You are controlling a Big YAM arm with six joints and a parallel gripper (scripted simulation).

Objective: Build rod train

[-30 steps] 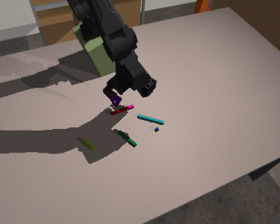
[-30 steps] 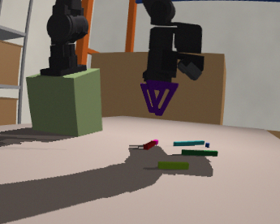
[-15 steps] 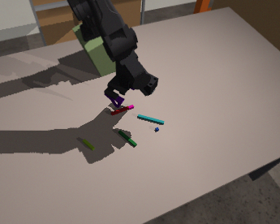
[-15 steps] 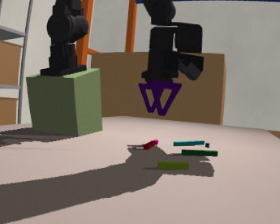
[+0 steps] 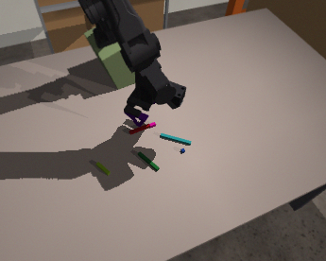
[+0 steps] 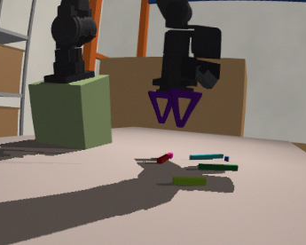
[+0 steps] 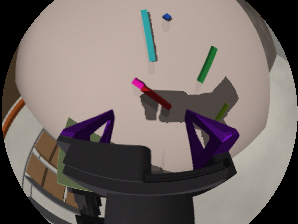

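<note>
A red rod (image 5: 137,130) (image 6: 162,159) (image 7: 157,98) lies flat on the table. The short magenta rod (image 5: 152,125) (image 6: 170,155) (image 7: 138,83) lies at one end of it, end to end and roughly in one line. No gap between them can be made out; a small sideways offset cannot be judged. My gripper (image 5: 137,120) (image 6: 171,123) (image 7: 149,113) is open and empty, above the table near the red rod, with its purple fingers wide apart.
A turquoise rod (image 5: 175,139) (image 6: 206,156) (image 7: 149,37), small blue rod (image 5: 182,150) (image 6: 226,158) (image 7: 167,17), green rod (image 5: 148,162) (image 6: 217,167) (image 7: 207,65) and lime rod (image 5: 102,168) (image 6: 189,181) (image 7: 222,112) lie apart from the pair. A pale green block (image 5: 117,66) (image 6: 60,113) stands behind.
</note>
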